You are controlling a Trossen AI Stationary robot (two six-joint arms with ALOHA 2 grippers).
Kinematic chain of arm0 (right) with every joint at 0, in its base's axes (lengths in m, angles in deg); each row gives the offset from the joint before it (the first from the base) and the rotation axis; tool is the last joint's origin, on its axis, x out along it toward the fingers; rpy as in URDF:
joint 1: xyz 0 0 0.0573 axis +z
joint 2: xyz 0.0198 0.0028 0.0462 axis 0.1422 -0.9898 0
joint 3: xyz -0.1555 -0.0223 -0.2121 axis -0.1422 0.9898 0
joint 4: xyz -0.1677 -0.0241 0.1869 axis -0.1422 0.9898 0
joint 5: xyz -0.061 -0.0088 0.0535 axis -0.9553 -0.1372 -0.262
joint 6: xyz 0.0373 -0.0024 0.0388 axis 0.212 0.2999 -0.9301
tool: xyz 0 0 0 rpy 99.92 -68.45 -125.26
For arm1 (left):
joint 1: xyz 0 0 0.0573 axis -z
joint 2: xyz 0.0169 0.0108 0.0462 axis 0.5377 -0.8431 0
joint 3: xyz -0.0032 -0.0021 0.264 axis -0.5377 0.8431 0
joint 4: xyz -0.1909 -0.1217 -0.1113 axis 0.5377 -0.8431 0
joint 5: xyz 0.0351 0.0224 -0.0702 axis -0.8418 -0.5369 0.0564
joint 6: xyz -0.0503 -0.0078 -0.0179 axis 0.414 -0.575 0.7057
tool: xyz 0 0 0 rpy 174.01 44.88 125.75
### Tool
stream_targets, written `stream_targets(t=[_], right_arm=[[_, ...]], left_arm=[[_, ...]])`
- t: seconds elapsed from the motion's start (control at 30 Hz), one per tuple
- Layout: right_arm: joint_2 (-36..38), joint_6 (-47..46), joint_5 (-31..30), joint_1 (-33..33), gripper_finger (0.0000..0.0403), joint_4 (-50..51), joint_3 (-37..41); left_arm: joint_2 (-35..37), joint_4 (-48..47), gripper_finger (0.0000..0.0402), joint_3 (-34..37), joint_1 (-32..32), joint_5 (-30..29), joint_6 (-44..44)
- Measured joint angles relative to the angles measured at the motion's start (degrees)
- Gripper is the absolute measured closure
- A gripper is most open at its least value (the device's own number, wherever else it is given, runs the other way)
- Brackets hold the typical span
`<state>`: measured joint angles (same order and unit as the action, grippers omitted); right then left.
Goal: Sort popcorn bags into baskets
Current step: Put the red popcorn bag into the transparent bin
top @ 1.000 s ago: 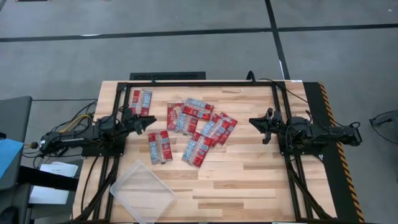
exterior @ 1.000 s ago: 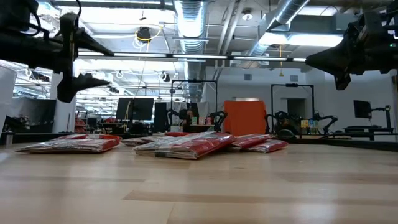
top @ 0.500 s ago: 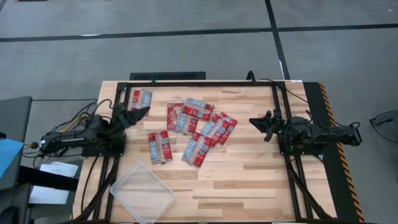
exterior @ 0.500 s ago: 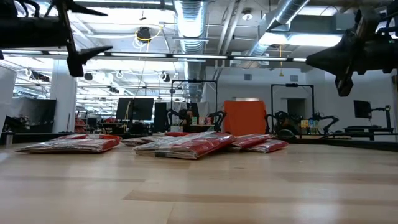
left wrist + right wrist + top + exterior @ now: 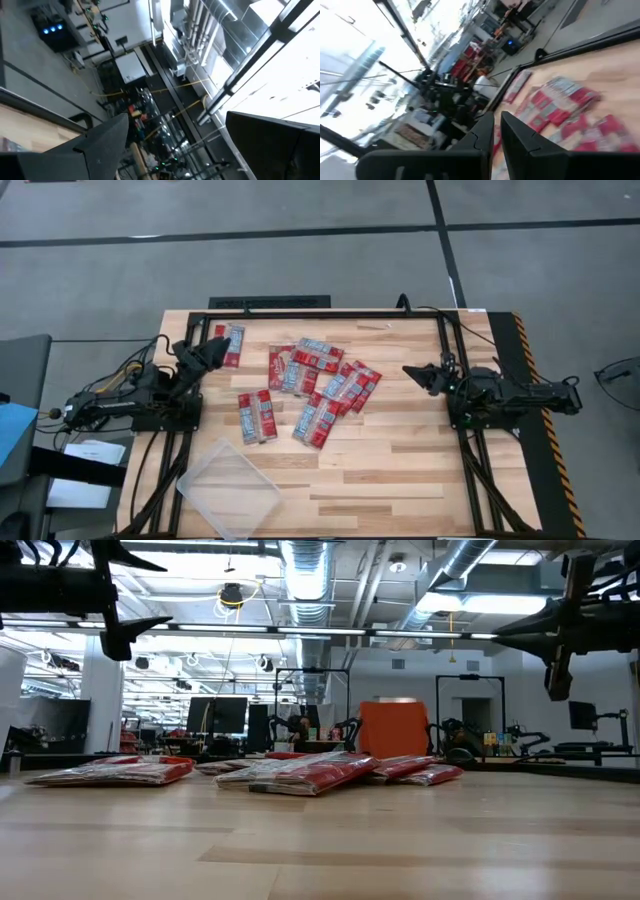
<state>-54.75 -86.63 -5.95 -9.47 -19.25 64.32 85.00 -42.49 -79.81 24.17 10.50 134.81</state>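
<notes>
This is a robotics lab or industrial workshop, a large open hall. The low view looks past the wooden table (image 5: 320,840) into a deep room with exposed ceiling ducts (image 5: 305,570), pipes (image 5: 470,560) and strip lights. White columns (image 5: 100,705) stand between rows of monitors (image 5: 215,715) and workstations, and other dark robot arms (image 5: 350,730) show beside an orange cabinet (image 5: 395,728). From above, the table sits on a grey concrete floor (image 5: 300,260) marked with dark lines, with a black metal frame (image 5: 320,314) bolted on it, cables (image 5: 125,375) trailing off the left side and hazard striping (image 5: 530,350) along the right edge.
</notes>
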Motion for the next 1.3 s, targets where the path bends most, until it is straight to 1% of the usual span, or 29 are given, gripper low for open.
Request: stream_targets(t=[0.1,0.17,0.23,0.3,0.43,0.6,0.67,0.77,0.8,0.87,0.97,1.1,1.3], right_arm=[[0.0,1.3,-0.9,0.0,0.0345,-0.7,-0.3],[0.2,1.1,-2.5,0.0,0.0345,-0.8,-0.3],[0.2,1.3,-3.1,0.0,0.0345,-2.0,-0.3],[0.2,1.9,-3.1,0.0,0.0345,-3.5,-0.4],[0.2,1.8,-3.2,0.0,0.0345,-5.1,-0.4],[0.2,1.9,-4.5,-0.3,0.0345,-6.9,-0.5],[0.2,1.7,-4.3,-0.3,0.0345,-6.8,-0.6],[0.2,2.6,-4.3,-0.3,0.0345,-6.3,-0.6],[0.2,3.4,-4.3,-0.3,0.0345,-6.3,-0.6],[0.2,4.7,-4.3,-0.3,0.0345,-6.1,-0.6],[0.2,5.8,-4.2,-0.3,0.0344,-5.1,-0.6],[0.2,5.9,-4.2,-0.3,0.0334,-3.1,-0.6],[0.2,5.9,-4.2,-0.3,0.0306,-1.7,-0.6]], left_arm=[[-0.7,0.1,0.0074,0.0,0.0,0.1,3.3],[-1.7,-0.5,0.0074,-0.1,0.0,0.0,8.1],[-3.5,-3.6,0.0074,-1.4,0.0,0.4,11.1],[-6.2,-9.4,0.0074,-4.4,0.0,1.8,12.8],[-15.8,-24.5,0.0074,-14.4,0.0,4.7,13.5],[-30.2,-46.6,0.0074,-30.5,-1.7,6.5,7.9],[-36.0,-55.8,0.0074,-37.1,-3.5,7.2,5.4],[-44.3,-71.0,0.0074,-46.0,-7.6,7.1,5.4],[-46.9,-75.0,0.0074,-48.4,-9.3,7.1,5.0],[-51.7,-80.6,0.0074,-51.8,-12.5,7.9,0.5],[-57.6,-81.0,0.0074,-53.3,-18.1,12.4,-8.4],[-64.9,-82.6,0.0074,-52.9,-26.2,16.8,-15.3],[-73.1,-83.0,0.0074,-52.8,-33.9,17.2,-24.0]])
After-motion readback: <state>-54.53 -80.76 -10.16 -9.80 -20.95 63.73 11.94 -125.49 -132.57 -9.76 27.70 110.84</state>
